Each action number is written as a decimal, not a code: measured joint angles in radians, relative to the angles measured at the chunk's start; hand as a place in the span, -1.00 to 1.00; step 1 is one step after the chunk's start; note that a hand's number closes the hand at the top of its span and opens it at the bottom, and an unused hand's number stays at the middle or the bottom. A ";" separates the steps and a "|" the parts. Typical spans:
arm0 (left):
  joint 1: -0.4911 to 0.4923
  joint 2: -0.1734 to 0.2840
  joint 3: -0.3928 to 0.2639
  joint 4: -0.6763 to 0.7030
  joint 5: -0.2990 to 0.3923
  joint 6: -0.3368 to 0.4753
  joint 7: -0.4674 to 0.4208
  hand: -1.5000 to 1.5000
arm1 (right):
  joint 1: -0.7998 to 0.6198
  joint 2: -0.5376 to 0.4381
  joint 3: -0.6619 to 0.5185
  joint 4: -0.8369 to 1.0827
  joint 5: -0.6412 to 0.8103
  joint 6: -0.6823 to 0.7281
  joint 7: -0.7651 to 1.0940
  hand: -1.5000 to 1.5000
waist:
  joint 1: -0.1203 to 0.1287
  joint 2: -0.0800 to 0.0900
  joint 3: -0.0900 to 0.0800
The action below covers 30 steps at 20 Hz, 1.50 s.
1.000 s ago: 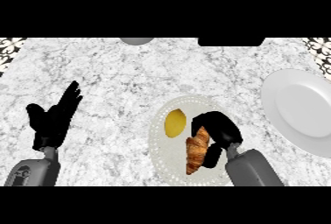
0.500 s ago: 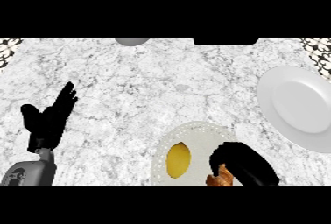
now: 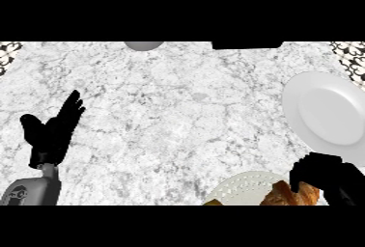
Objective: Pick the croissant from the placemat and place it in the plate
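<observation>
A golden-brown croissant (image 3: 294, 195) shows at the lower right edge of the head view, just right of the round white lace placemat (image 3: 239, 189). My right hand (image 3: 324, 170) is curled over it, fingers down on its top, and hides part of it. The white plate (image 3: 327, 115) lies on the marble counter at the right edge, a short way above that hand. My left hand (image 3: 51, 131) rests open at the left, fingers up, holding nothing.
A grey round object (image 3: 145, 45) and a dark object (image 3: 246, 44) sit at the counter's far edge. Patterned patches mark the far corners (image 3: 8, 49). A sliver of something yellow (image 3: 212, 203) peeks at the bottom edge beside the placemat.
The placemat and croissant have slid over the counter toward the bottom edge and the yellow object is nearly out of sight. My right hand with the croissant now sits further right, nearer the plate.
</observation>
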 measured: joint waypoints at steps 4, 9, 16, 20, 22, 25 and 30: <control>-0.015 -0.001 -0.003 -0.010 -0.001 -0.005 0.012 0.00 | 0.041 0.004 -0.153 -0.043 -0.122 -0.010 0.008 1.00 | 0.013 0.003 0.000; -0.013 -0.013 -0.015 -0.012 -0.016 -0.007 0.008 0.00 | -0.042 -0.011 -0.319 0.045 -0.286 0.055 0.057 1.00 | 0.028 0.006 0.000; -0.026 -0.027 -0.014 0.013 -0.026 -0.012 -0.015 0.00 | -0.226 -0.080 -0.474 0.396 -0.361 0.081 -0.025 1.00 | 0.040 0.009 0.000; -0.036 -0.020 -0.005 0.019 -0.024 -0.026 -0.011 0.00 | -0.351 -0.134 -0.510 0.634 -0.341 0.077 -0.105 1.00 | 0.046 0.011 0.000; -0.038 -0.017 0.002 0.033 -0.022 -0.034 -0.022 0.00 | -0.396 -0.160 -0.508 0.747 -0.303 0.059 -0.156 1.00 | 0.048 0.012 0.000; -0.041 -0.019 0.002 0.022 -0.021 -0.035 -0.011 0.00 | -0.453 -0.198 -0.484 0.909 -0.240 0.048 -0.221 1.00 | 0.054 0.013 0.001; -0.046 -0.026 -0.006 0.027 -0.032 -0.035 -0.016 0.00 | -0.544 -0.241 -0.464 1.154 -0.231 0.143 -0.278 -1.00 | 0.060 0.015 0.001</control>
